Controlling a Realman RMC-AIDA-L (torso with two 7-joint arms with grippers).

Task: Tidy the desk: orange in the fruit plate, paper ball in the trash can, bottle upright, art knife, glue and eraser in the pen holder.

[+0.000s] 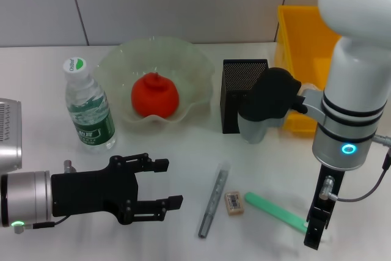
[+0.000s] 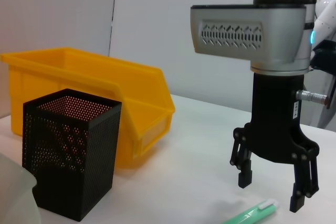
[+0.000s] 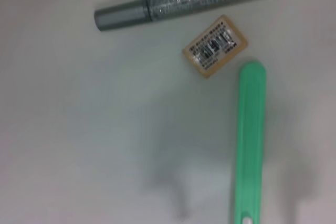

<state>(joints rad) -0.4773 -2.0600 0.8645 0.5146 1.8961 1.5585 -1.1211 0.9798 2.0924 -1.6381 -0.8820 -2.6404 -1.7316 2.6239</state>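
- Right gripper (image 2: 273, 182) hangs pointing down just above the desk (image 1: 183, 151) at the near-right, over the white-tipped end of the art knife; fingers spread wide, nothing between them, per left wrist view.
- Art knife lies flat on the desk, tilted diagonally, its rounded end near the eraser (image 1: 234, 202).
- Eraser sits flat, barcode label up, btwn the glue and the art knife (image 1: 212, 208); just beside both, touching neither as far as the right wrist view shows.
- Glue lies flat at centre-front, roughly along the near-far line, well apart from the pen holder (image 1: 243, 94).
- Pen holder stands upright behind these three items; what is inside it can't be made out.
- Trash can (image 1: 305, 59) sits at far right, just beside the pen holder, partly hidden by the right arm.
- Orange (image 1: 155, 96) rests in the fruit plate (image 1: 116, 59) at centre-back, nub up.
- Bottle (image 1: 89, 107) stands upright w/ white cap on, left of the fruit plate, just beside its rim.
- Left gripper (image 1: 160, 183) hovers low at near-left, pointing sideways toward the glue but well short of it; fingers parted wide, holding nothing.
- Paper ball not made out in any view.
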